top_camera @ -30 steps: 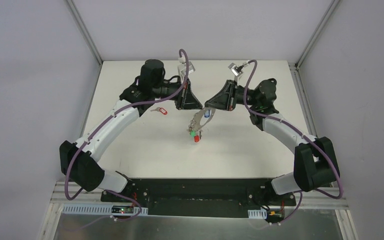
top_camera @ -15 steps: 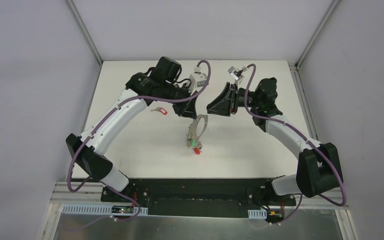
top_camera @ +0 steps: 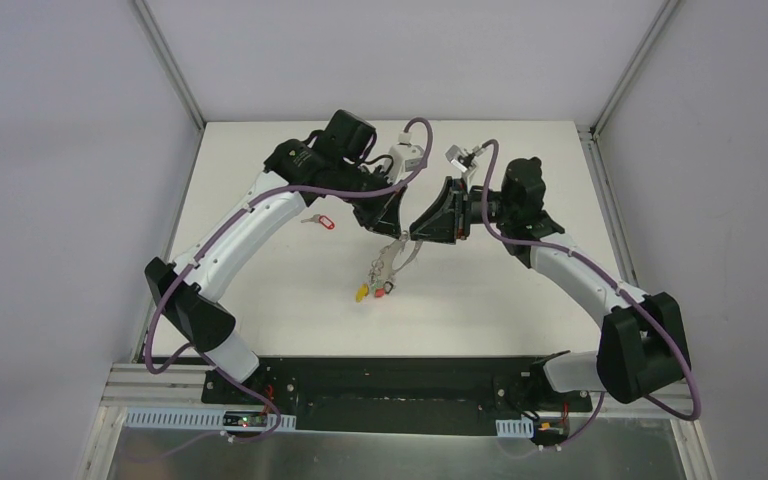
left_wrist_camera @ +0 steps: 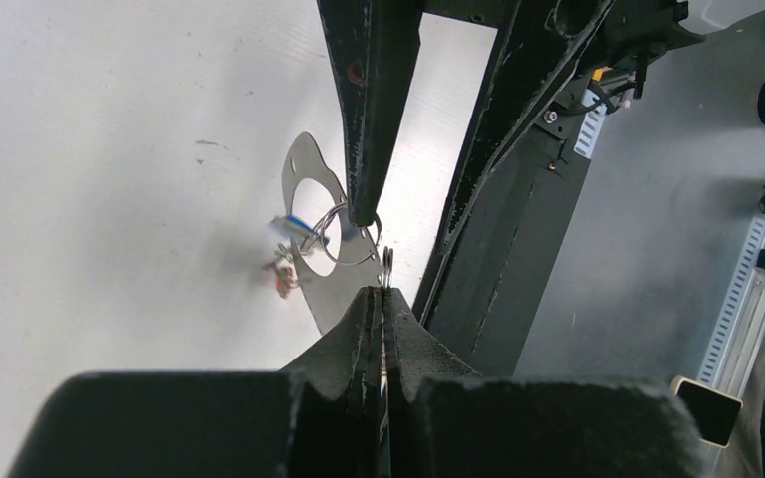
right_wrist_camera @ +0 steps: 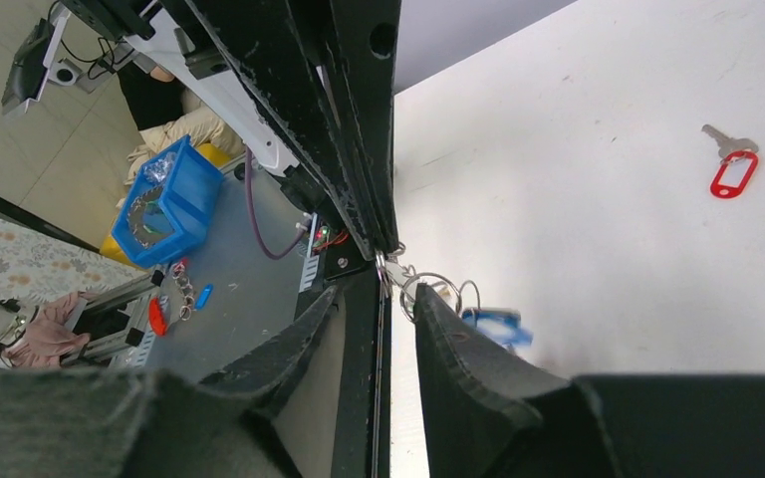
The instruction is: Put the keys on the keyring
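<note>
White tabletop (top_camera: 260,300) under grey walls (top_camera: 60,200): a red-tagged key (top_camera: 322,221) lies left of the left gripper (top_camera: 392,222), whose arched arm tips it downward, clenched on the keyring (top_camera: 394,255); tagged keys (top_camera: 388,290) dangle below. Mirrored opposite, the right gripper (top_camera: 416,228) stands parted.

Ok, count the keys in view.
6: loose red-tagged key on the table; yellow-tagged key, green-tagged key, black-tagged key, second red-tagged key and blue-tagged key on the keyring. Others may be hidden.
</note>
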Controlling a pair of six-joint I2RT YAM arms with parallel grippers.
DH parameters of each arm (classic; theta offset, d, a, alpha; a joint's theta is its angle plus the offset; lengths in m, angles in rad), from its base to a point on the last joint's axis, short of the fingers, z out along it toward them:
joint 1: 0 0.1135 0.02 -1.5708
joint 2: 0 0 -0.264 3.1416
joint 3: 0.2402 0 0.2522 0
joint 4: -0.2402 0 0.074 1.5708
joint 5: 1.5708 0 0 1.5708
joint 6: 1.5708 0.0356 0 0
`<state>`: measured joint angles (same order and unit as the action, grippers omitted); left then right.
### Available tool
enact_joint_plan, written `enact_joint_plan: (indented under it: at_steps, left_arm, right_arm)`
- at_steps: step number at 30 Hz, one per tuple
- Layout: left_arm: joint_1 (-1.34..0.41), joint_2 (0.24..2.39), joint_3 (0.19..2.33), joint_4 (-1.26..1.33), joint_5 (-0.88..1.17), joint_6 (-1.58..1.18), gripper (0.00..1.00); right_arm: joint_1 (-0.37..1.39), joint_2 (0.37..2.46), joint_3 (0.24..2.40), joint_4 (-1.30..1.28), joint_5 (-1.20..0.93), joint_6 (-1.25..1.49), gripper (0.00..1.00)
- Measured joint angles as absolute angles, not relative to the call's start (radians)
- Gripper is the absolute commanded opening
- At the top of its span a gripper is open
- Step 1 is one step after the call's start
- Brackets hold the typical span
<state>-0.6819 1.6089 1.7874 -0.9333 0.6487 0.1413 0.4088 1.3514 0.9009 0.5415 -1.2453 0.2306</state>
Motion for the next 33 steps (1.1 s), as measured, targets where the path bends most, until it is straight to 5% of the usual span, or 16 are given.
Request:
enact_joint_plan:
  at_steps: [14, 33]
  left_arm:
    - [-0.682, 1.619, 1.770, -0.919, 0.710, 0.126, 0.00]
    - [-0.682, 1.619, 1.734, -0.834, 0.735, 0.075, 0.00]
  right_arm:
    - [0.403, 1.322, 0.981, 0.244, -1.217, 0.024, 0.43]
    - [0.385, 1.237, 1.080, -0.173, -1.222, -0.289, 0.33]
